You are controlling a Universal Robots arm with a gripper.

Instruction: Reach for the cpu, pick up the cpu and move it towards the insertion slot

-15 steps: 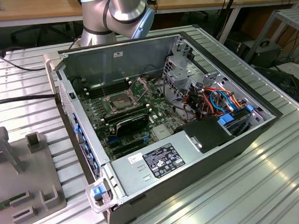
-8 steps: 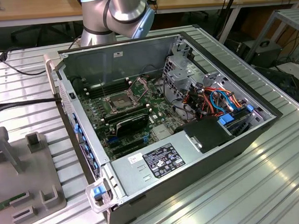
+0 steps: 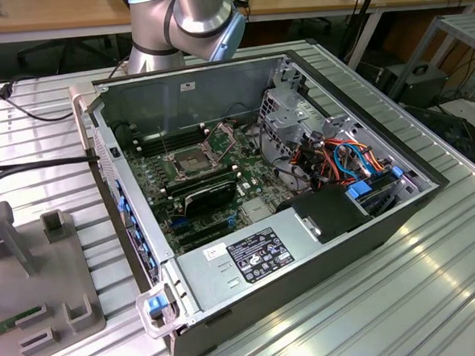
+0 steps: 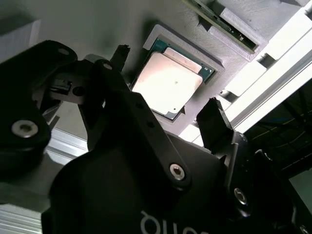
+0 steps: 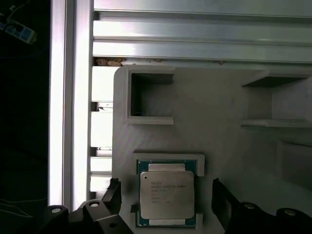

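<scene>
Tool [image 5: 165,184] spread, one finger on each side of the cpu [image 5: 167,197], not touching. Cpu flat in the grey holder's [image 5: 219,112] recess. Judged light, rigid, fragile; take it by two opposite edges. Insertion slot [image 3: 189,158] lay at 10 o'clock from exterior view's centre.

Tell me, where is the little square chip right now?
In both wrist views the cpu lies flat in a square pocket of the grey holder, between the two fingertips of the open pincer, not yet gripped.
</scene>
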